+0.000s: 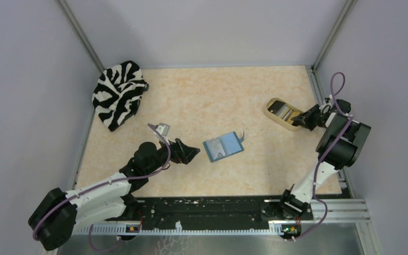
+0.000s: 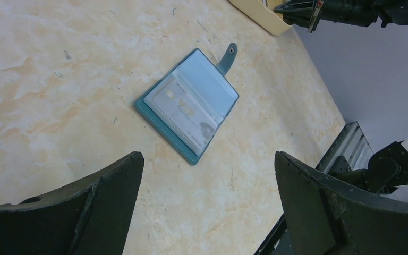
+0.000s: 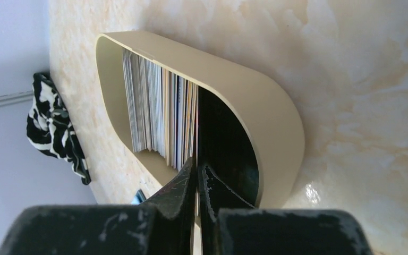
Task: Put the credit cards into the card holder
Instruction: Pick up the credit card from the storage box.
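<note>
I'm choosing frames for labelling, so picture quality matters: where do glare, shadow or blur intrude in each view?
Top external: even light, soft shadows, teal-blue folding card holder sharp. Left wrist: pale sheen on the holder's clear pocket; left gripper dark and soft-edged. Right wrist: bright glint on the marbled table beside the beige oval tray, its inside partly black; right gripper close and blurred.

beige tray (image 2: pixel 260 17): cut off at frame top in left wrist view only | credit cards (image 3: pixel 159 106): lower edges hidden behind right gripper (image 3: pixel 197 169); possibly one pinched
</note>
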